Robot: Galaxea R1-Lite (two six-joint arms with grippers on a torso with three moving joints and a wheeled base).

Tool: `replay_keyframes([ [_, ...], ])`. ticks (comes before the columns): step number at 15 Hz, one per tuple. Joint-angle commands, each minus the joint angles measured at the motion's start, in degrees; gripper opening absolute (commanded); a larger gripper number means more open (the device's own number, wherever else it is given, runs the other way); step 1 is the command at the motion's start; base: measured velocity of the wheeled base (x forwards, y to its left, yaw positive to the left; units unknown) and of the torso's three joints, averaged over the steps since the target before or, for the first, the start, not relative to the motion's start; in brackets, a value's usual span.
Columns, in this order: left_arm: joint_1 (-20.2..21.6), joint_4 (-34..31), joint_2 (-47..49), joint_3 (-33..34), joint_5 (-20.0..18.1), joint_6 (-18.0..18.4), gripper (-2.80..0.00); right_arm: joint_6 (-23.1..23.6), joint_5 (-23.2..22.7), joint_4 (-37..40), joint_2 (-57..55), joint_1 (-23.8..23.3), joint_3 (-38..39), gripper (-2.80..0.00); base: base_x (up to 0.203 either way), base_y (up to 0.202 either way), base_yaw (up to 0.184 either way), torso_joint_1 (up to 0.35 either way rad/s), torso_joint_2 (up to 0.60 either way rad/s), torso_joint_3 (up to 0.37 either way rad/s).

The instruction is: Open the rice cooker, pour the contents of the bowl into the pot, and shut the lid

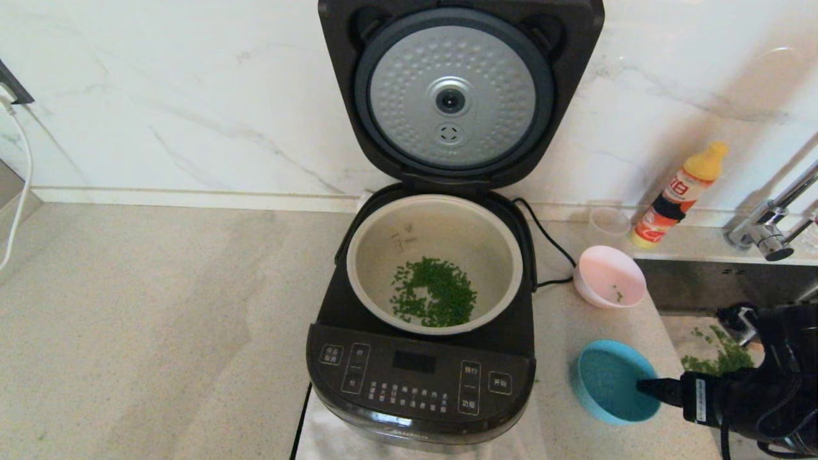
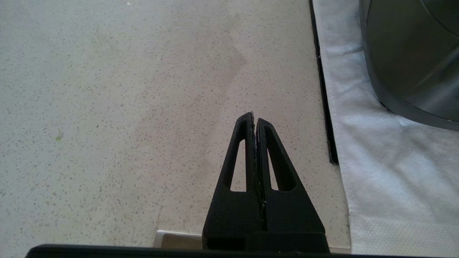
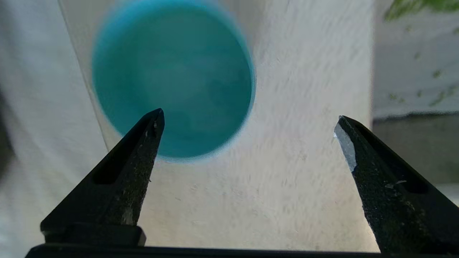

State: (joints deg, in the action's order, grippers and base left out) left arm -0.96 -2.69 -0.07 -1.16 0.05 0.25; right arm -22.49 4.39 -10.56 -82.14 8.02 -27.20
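The rice cooker (image 1: pixel 422 377) stands in the middle of the counter, and its lid (image 1: pixel 450 96) is raised upright, showing the dimpled silver disc. Inside, the cream pot (image 1: pixel 377 243) holds a spread of green bits (image 1: pixel 434 292). The pink bowl (image 1: pixel 610 276) sits just right of the cooker, tilted, with only a few green bits left in it. My right gripper (image 1: pixel 645 386) (image 3: pixel 249 115) is open and holds nothing, low at the right edge of a blue bowl (image 1: pixel 607 380) (image 3: pixel 172 75). My left gripper (image 2: pixel 254 116) is shut and holds nothing, above the bare counter left of the cooker's base (image 2: pixel 412 53).
The blue bowl stands on the counter in front of the pink one. An orange-capped bottle (image 1: pixel 677 195), a small clear cup (image 1: pixel 610 220) and a faucet (image 1: pixel 767 223) line the back right. Loose green bits (image 1: pixel 719 358) lie beside the right arm. A white mat (image 2: pixel 376 161) lies under the cooker.
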Motion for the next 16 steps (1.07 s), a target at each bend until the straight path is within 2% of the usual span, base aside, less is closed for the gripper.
replay_keyframes([
  [1, 0.0, -0.03, 0.07, -0.03, 0.04, 0.02, -2.8, -0.29, 0.08, -1.45, -3.5, 0.08, 1.36, 0.0, 0.0, 0.0, 0.0, 0.0, 0.0, 0.0],
  [5, 0.0, -0.03, 0.07, 0.02, 0.04, 0.02, -2.8, -0.28, 0.72, -7.44, -8.98, -0.63, 2.18, 0.0, 0.0, 0.0, 0.0, 0.0, 0.0, 0.0],
  [10, 0.0, -0.03, 0.07, -0.06, 0.04, 0.02, -2.8, 0.84, 1.21, -7.8, -11.43, -0.87, 0.0, 0.0, 0.0, 0.0, 0.0, 0.0, 0.0, 0.0],
  [12, 0.0, -0.03, 0.07, 0.0, 0.04, 0.02, -2.8, 1.04, 2.58, -7.8, -12.61, -0.88, -0.77, 0.0, 0.0, 0.0, 0.0, 0.0, 0.0, 0.0],
  [16, 0.0, -0.03, 0.07, 0.02, 0.04, 0.02, -2.8, 3.35, 6.94, -7.79, -12.1, 2.12, -1.87, 0.0, 0.0, 0.0, 0.0, 0.0, 0.0, 0.0],
])
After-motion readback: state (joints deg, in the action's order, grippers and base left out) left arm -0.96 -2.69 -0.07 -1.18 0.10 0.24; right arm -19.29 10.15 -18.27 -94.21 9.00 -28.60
